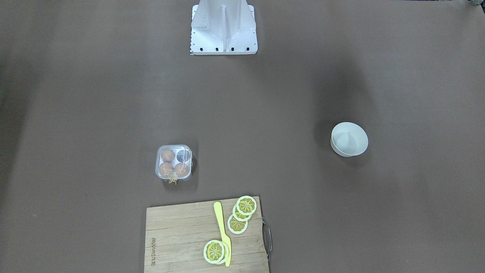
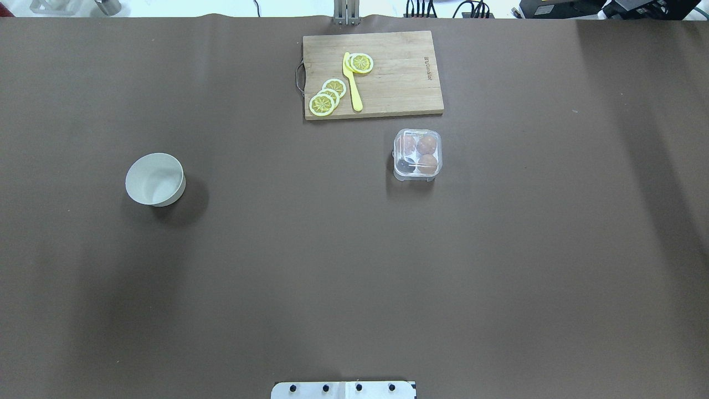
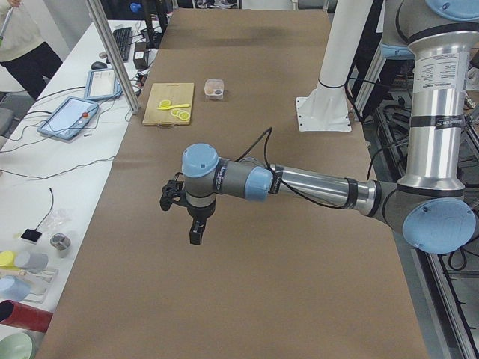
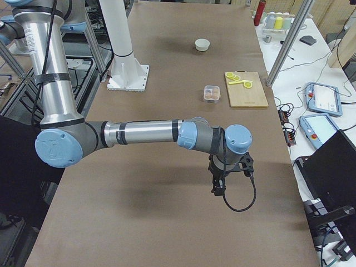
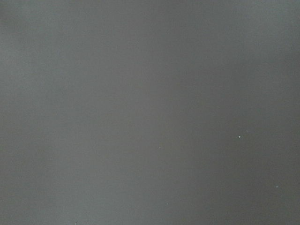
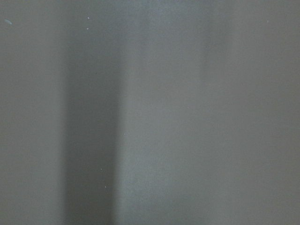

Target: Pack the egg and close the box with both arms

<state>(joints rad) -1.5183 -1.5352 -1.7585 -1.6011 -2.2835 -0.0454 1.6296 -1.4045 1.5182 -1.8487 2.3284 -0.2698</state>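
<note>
Both arms are out wide of the cutting board (image 1: 178,235), well clear of it. The left arm (image 3: 314,187) reaches over bare brown table (image 1: 75,113) with the left gripper (image 3: 195,233) pointing down above the surface. It shows only from the side, so I cannot tell how far its fingers are parted, but they hold nothing. It's the same on the other flank: the right arm (image 4: 147,132) is stretched out low and the right gripper (image 4: 217,188) hangs above the table. Again I cannot tell its opening from here. Both wrist cameras see nothing but brown table cover.

Now the box (image 1: 174,162) — it sits near the board, just off the long edge that faces the robot's white base (image 1: 223,26), toward the end away from the board's metal handle (image 1: 268,239). Three of its four cells hold tan-brown eggs (image 1: 168,155). The fourth cell (image 1: 183,154), on the side away from the board, looks dark and grey. A bit of yellow string (image 1: 172,181) dangles from the box wall facing the board. The clear lid seems to lie over the cells, though I cannot say whether it is fully down.

On the board lie lemon slices (image 1: 242,214) and a yellow knife (image 1: 221,231). The white bowl (image 1: 349,138) stands well apart from the board, out past its handle end and nearer the robot.
</note>
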